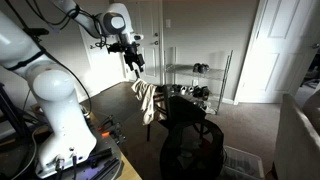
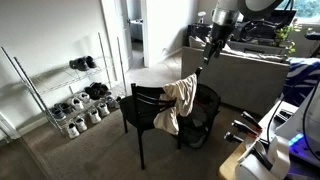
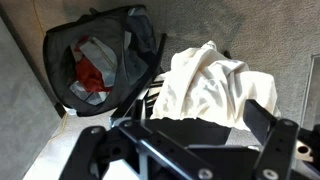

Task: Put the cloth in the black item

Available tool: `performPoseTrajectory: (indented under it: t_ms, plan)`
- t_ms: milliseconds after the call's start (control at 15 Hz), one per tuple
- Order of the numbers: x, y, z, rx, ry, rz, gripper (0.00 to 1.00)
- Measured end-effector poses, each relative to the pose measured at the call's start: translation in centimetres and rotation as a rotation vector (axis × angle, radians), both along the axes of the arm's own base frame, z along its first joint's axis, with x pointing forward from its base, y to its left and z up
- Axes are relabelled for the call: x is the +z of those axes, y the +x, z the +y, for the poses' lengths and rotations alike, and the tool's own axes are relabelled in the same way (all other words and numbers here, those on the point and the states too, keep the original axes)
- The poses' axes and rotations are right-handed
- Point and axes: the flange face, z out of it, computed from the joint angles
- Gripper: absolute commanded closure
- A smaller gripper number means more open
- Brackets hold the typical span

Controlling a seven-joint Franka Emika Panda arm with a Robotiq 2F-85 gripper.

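Observation:
The cloth, beige and off-white, hangs limp over the back of a dark chair. It shows in both exterior views and in the wrist view. The black item, a round mesh basket, stands on the floor right beside the chair. In the wrist view its rim rings red and grey fabric inside. My gripper hangs above the cloth, open and empty, with its jaws spread over the cloth without touching it.
A wire shelf rack holding shoes stands against the wall. White doors are on either side of it. A grey couch sits past the basket. Carpet floor lies around the chair.

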Motion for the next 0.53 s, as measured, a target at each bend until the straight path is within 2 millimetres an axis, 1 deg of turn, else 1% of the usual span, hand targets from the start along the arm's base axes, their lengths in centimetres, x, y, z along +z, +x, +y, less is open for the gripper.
performPoseTrajectory:
  t_ms: [533]
  plan:
    - [-0.05, -0.05, -0.19, 0.017, -0.013, 0.008, 0.00]
